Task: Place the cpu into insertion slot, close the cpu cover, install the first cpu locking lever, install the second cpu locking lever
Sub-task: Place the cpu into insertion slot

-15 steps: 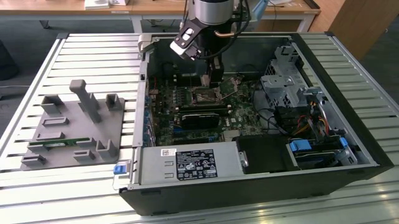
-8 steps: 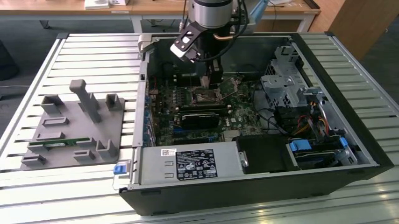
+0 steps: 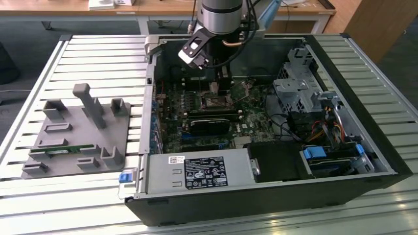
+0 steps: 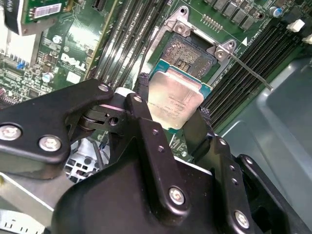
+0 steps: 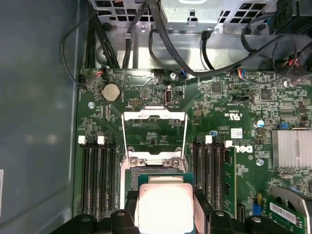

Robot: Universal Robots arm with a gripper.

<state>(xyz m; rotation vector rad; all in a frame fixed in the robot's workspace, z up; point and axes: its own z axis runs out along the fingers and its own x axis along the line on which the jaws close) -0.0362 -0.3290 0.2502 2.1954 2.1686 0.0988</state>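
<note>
Exterior view, left to right.

Exterior view's left: grey jig [image 3: 78,129] on slatted table [image 3: 39,205], with a green RAM stick [image 3: 65,149] lying in it.

Centre: open black case [image 3: 261,200] lying on its side. PSU [image 3: 196,172] at near edge, black card [image 3: 209,122] mid-board. Arm [image 3: 222,14] stands over far half of case, its lower end just beyond the card.

Exterior view's right: drive cage [image 3: 297,88] w/ cables near it.

Gripper [image 4: 173,102]: clamped on cpu [image 4: 175,92]. In second wrist view two black fingers [image 4: 145,124] press its opposite edges, pale metal face toward camera.

Cpu position: over one edge of slot [image 4: 187,48], hiding part of it. It is offset, not lined up inside the silver rim. Contact w/ slot: can't tell. Rest of slot is bare, dark contact field exposed.

Cover [image 5: 154,115]: open, swung back away from slot on the side opposite the cpu, green board showing through its window.

Lever [image 4: 248,70]: thin rod running out from a slot corner, free end over RAM slots [image 4: 253,53].

First wrist view, other board items: coin cell [image 5: 111,91] beyond the cover, finned heatsink [image 5: 291,148] well apart from slot.
</note>
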